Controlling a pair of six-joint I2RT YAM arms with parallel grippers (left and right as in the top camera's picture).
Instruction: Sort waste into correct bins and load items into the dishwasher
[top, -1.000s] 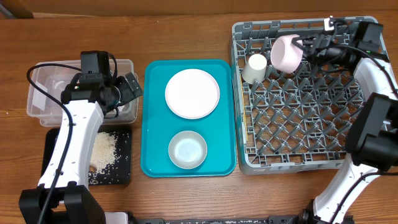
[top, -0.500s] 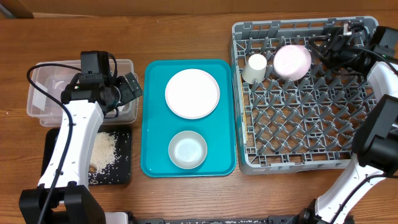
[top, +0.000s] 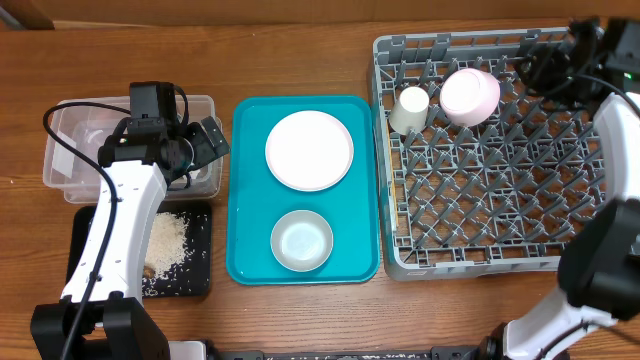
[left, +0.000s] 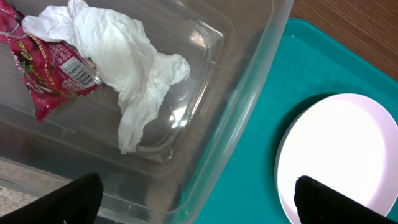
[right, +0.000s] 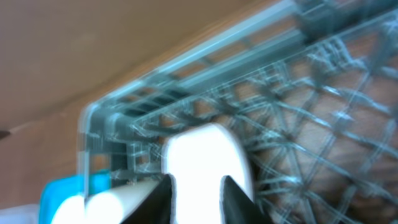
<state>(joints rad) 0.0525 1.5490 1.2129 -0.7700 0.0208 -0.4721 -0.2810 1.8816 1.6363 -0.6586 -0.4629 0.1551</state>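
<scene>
A big teal plastic tray (top: 250, 200) lies in the middle of the brown wooden surface (top: 300, 40). A round flat white plate (top: 309, 150) sits at its far end and a white bowl (top: 301, 241) at its near end.

Just right of the teal tray stands the large square grey plastic dish rack (top: 487, 190). A small white cup (top: 409, 108) and a pale pink bowl (top: 470, 96) sit side by side in the rack's far corner, on the tray's side. The right gripper (top: 535, 68) hangs over the rack farther from the tray, apart from the pink bowl. Its 2 fingers (right: 165, 193) look blurry, a little apart and empty.

Left of the teal tray, a clear rectangular plastic tub (top: 70, 130) holds a crumpled red wrapper (left: 50, 68) touching a crumpled white paper napkin (left: 124, 68). Nearer lies a shallow black tray (top: 195, 275) with whitish rice scraps (top: 165, 245). The left gripper (left: 196, 196) hovers over the tub wall beside the tray, fingers spread wide, empty. The left arm (top: 120, 220) hides part of both bins.
</scene>
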